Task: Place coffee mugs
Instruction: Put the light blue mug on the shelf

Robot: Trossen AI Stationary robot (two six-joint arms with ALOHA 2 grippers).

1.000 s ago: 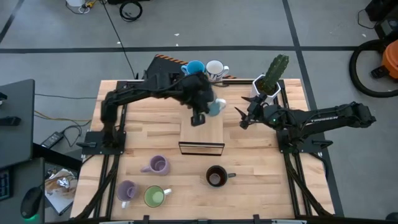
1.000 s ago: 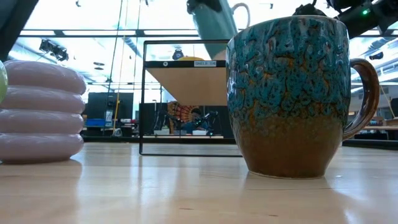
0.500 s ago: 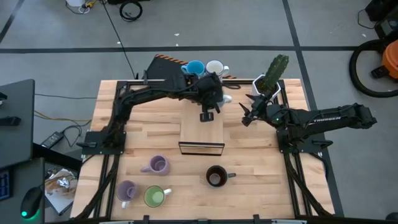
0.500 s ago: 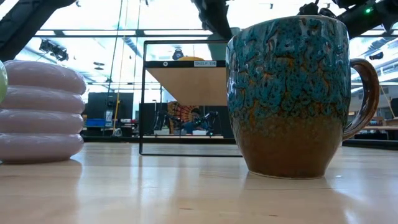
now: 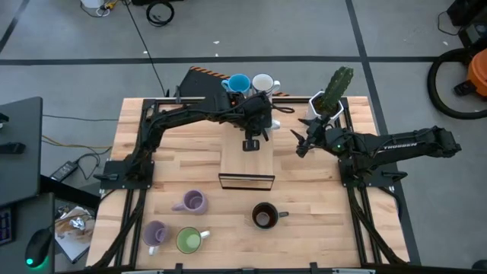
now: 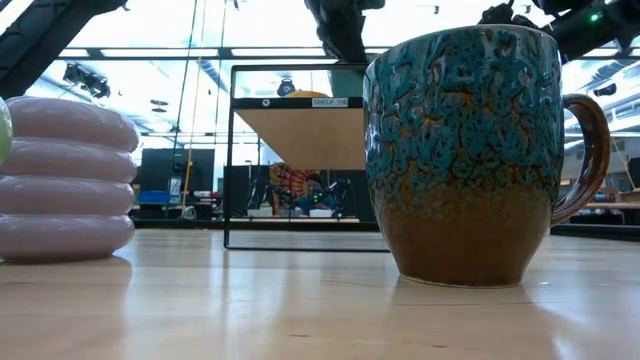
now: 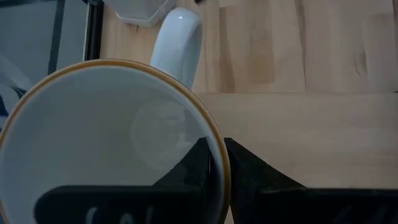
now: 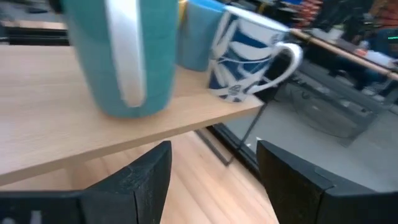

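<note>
shelf (image 5: pixel 246 160) top: front bare | back: mugs (image 5: pixel 249 82) crowd | on table right of shelf: cactus pot (image 5: pixel 327 103)

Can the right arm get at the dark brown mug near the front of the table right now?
Probably yes: the right gripper is open and empty, and the dark brown mug stands alone with bare table between them.

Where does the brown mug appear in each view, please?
High view: the brown mug sits at lower centre, just below the shelf in the picture.
Low view: it fills the right foreground, with the shelf behind it to the left.
Left wrist view: not in it.
Right wrist view: not in it.
Shared landmark: the shelf, which shows in the high and low views.
</note>
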